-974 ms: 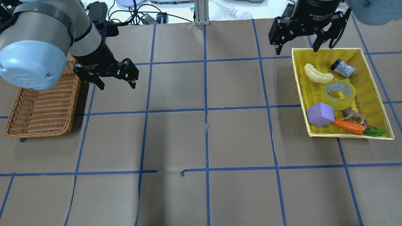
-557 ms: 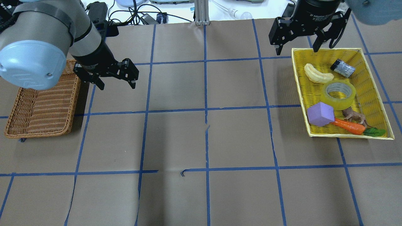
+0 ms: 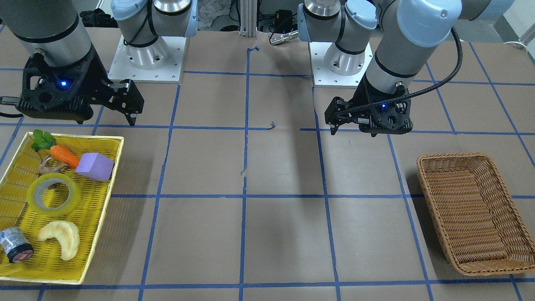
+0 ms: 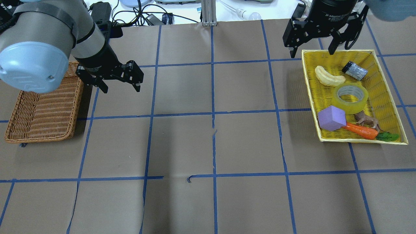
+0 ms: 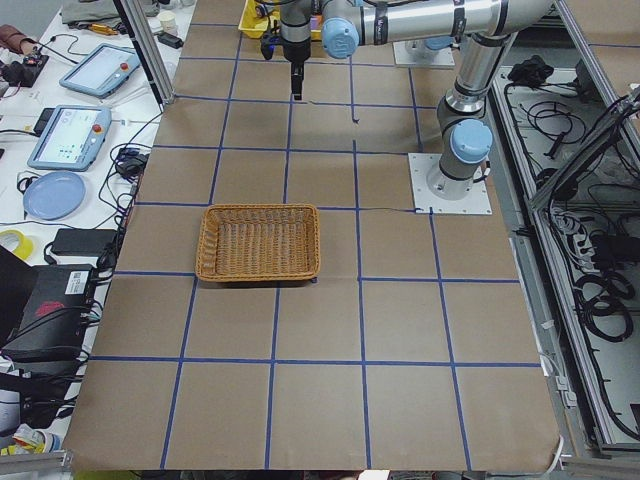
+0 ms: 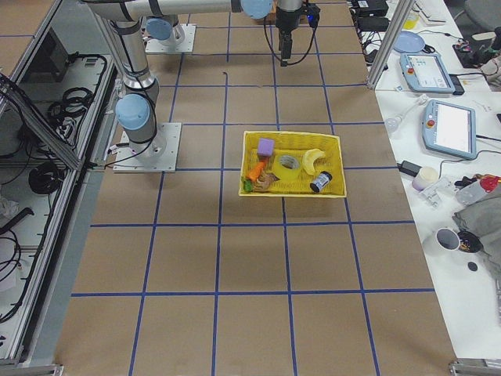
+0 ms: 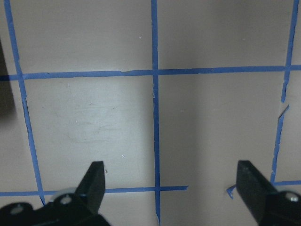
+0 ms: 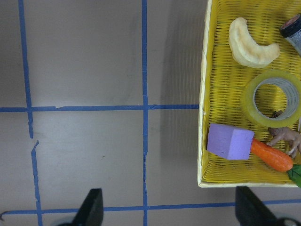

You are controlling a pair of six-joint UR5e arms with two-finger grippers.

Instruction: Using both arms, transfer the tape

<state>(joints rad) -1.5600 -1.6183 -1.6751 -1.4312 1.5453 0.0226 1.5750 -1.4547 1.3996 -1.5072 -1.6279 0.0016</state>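
Observation:
The tape (image 4: 339, 100), a translucent yellow ring with a grey core, lies flat in the yellow tray (image 4: 305, 70) at the table's right. It also shows in the front-facing view (image 3: 54, 210) and the right wrist view (image 8: 252, 107). My right gripper (image 4: 312, 52) hangs open and empty above the tray's far left corner, apart from the tape. In its wrist view (image 8: 171, 207) the tape is at the right. My left gripper (image 4: 121, 90) is open and empty over bare table next to the wicker basket (image 4: 42, 139). Its wrist view (image 7: 171, 176) shows only table.
The tray also holds a banana-shaped piece (image 4: 328, 77), a small silver cylinder (image 4: 355, 70), a purple block (image 4: 331, 117), a carrot (image 4: 360, 130) and a brown animal figure (image 4: 367, 120). Blue tape lines grid the brown table. Cables and devices lie beyond the far edge.
My right gripper has shifted a little to the right, still open. The left arm and the tape have not moved.

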